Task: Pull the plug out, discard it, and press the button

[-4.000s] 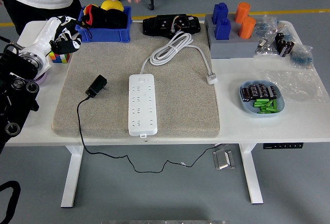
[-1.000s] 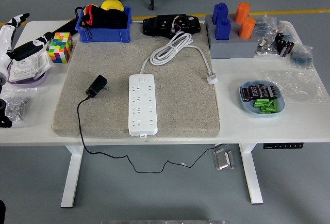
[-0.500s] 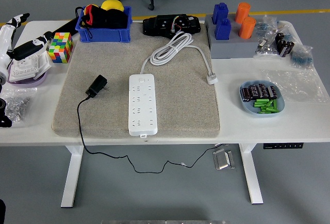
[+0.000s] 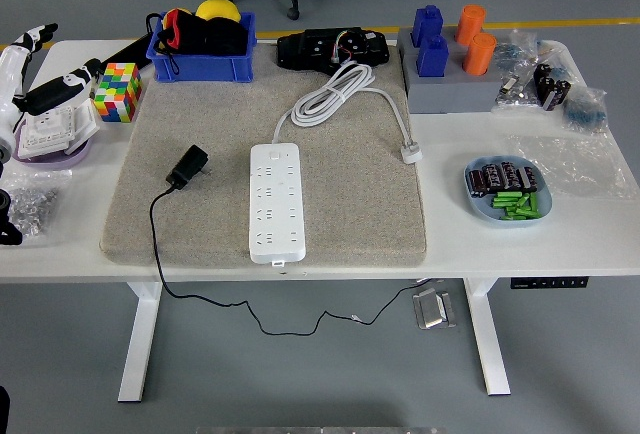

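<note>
The white power strip (image 4: 277, 202) lies lengthwise in the middle of the grey mat (image 4: 350, 204), and the black plug (image 4: 187, 167) lies unplugged just to its left on the mat, its thin black cord (image 4: 155, 244) running off the mat's near edge and hanging below the table (image 4: 500, 244). The strip's own white cable (image 4: 335, 94) is coiled beyond its far end. Well left of the strip, at the table's left edge, the left hand (image 4: 35, 74) is raised with its fingers released and spread, gripping nothing.
</note>
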Tool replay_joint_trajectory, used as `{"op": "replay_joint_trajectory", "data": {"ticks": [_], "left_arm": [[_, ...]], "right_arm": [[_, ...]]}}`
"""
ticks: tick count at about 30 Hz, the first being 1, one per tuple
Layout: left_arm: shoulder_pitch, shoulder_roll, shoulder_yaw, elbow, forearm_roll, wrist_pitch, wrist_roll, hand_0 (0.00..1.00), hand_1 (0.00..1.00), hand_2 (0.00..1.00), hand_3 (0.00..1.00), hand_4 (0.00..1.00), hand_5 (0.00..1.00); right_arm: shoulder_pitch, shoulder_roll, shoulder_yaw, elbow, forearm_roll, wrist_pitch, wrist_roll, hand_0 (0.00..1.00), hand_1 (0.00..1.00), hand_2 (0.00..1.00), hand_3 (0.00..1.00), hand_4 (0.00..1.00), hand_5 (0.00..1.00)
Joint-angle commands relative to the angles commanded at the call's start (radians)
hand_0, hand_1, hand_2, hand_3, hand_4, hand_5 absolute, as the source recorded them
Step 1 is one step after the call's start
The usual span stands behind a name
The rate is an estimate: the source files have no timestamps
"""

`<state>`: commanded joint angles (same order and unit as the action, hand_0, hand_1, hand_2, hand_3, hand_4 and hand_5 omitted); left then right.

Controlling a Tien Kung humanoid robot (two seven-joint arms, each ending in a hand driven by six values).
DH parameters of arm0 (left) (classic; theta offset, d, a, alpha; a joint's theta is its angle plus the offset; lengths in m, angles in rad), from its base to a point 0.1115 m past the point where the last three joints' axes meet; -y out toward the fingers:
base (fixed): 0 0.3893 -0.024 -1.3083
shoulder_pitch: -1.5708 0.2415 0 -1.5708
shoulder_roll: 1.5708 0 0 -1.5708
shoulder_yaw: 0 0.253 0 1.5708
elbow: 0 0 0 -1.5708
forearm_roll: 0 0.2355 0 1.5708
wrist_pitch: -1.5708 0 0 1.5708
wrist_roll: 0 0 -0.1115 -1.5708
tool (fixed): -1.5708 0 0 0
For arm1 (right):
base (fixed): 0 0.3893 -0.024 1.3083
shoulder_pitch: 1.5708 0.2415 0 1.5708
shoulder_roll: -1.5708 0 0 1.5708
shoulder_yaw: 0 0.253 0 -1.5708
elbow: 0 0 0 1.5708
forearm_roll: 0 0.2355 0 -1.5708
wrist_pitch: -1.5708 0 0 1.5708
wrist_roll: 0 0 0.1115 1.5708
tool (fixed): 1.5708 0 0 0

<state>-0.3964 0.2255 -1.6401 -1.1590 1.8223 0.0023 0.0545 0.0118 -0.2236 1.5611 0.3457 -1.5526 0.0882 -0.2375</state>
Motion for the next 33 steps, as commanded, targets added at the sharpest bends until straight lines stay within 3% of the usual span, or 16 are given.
{"op": "replay_joint_trajectory", "data": {"ticks": [33], "left_arm": [[-0.001, 0.003, 0.005, 0.0, -0.008, -0.003, 0.003, 0.967, 0.98, 0.953, 0.915, 0.835, 0.533]], "right_arm": [[0.006, -0.005, -0.01, -0.001, 0.002, 0.0, 0.0, 0.767, 0.729, 0.724, 0.713, 0.883, 0.658]]}}
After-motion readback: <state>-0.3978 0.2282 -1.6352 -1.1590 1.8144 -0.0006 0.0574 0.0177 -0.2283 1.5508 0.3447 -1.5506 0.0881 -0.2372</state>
